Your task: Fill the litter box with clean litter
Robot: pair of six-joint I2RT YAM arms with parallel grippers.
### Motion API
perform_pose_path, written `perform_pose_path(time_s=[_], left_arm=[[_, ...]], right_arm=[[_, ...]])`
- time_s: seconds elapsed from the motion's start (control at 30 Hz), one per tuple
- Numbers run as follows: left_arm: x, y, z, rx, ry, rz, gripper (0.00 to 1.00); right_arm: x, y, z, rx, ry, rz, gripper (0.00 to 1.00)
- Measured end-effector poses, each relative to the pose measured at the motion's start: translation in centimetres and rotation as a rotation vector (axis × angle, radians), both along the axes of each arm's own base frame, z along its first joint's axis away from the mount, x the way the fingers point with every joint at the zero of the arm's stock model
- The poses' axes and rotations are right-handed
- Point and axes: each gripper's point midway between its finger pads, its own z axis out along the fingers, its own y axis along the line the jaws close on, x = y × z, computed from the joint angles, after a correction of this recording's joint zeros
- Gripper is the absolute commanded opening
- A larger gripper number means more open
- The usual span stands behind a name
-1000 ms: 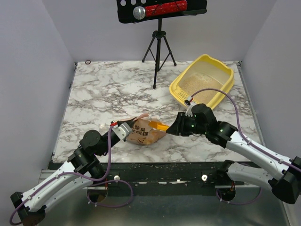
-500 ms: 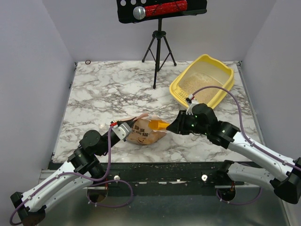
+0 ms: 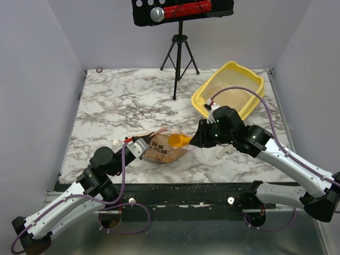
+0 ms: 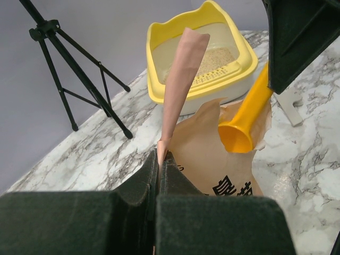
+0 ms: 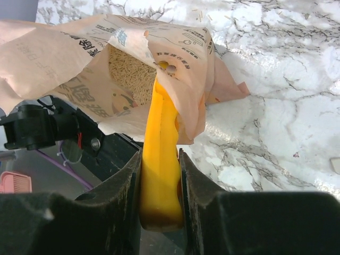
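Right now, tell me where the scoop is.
In the top view the scoop is near the front centre, clamped in the right gripper, its bowl at the mouth of the paper bag.

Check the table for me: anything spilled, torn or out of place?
Grains are strewn along the dark ledge at the table's near edge. A small white scrap lies loose right of the bag. The bag stands upright, its mouth ragged.
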Motion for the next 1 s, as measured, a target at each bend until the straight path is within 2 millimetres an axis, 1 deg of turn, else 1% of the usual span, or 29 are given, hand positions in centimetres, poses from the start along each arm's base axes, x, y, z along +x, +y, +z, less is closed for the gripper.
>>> perform_pose_path(time_s=[0.3,0.4,0.5,0.63,0.7,0.83,1.0], left_arm=[[0.0,0.0,0.1,-0.001,-0.001,0.000,0.00],[0.0,0.0,0.1,-0.001,-0.001,0.001,0.00],[0.0,0.0,0.1,-0.001,-0.001,0.002,0.00],[0.0,0.1,0.1,-0.002,-0.002,0.003,0.00],[0.0,0.1,0.1,-0.003,-0.003,0.004,0.00],[0.0,0.1,0.1,-0.003,-0.003,0.005,0.00],[0.0,0.1,0.0,0.005,-0.006,0.004,0.00]], right_arm=[[0.2,0.2,1.4,-0.119,0.044,0.059,0.00],[0.3,0.6,1.5,-0.160,0.070,0.097,0.00],[0.5,1.6,0.3,-0.198,0.116,0.145,0.00],[0.3,3.2,-2.5,-0.222,0.205,0.215,0.00],[0.2,3.9,-3.4,-0.216,0.238,0.245,0.00],[0.0,4.5,-4.2,-0.160,0.286,0.274,0.00],[-0.5,4.5,-5.8,-0.009,0.332,0.267,0.00]])
